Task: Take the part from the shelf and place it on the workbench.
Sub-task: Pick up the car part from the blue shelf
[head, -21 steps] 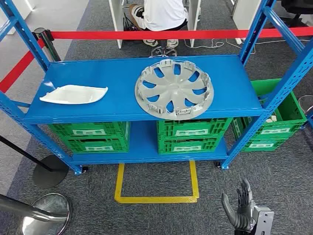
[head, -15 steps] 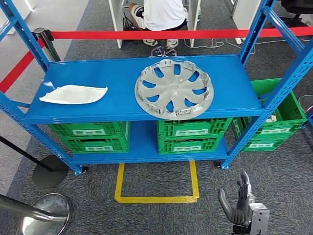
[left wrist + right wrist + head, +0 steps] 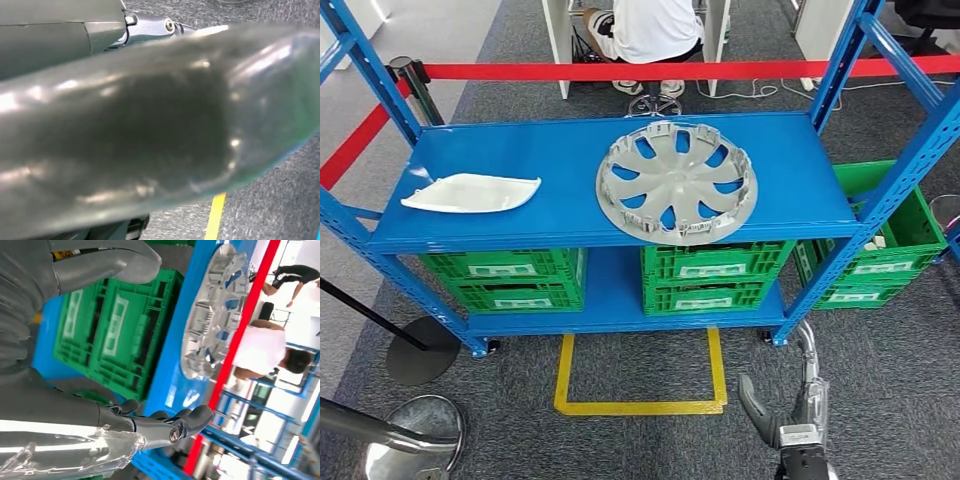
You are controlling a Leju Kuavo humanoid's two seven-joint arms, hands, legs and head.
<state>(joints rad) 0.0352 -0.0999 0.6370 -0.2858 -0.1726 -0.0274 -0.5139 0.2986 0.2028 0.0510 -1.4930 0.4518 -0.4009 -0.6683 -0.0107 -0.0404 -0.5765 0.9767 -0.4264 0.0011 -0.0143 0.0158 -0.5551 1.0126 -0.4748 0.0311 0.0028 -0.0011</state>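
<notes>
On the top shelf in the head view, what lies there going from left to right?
White part → wheel cover. Both lie flat on the blue shelf, apart from each other.

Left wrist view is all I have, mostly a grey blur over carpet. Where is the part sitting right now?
Observer: A grey wheel cover lies flat on the blue shelf's top level, right of centre in the head view.
Operator: Anything else up there?
Observer: A white trim piece lies toward the left end, apart from the cover.
Operator: Is the right hand on anything?
Observer: No, the right hand is low over the carpet before the shelf, fingers apart, holding nothing.
</notes>
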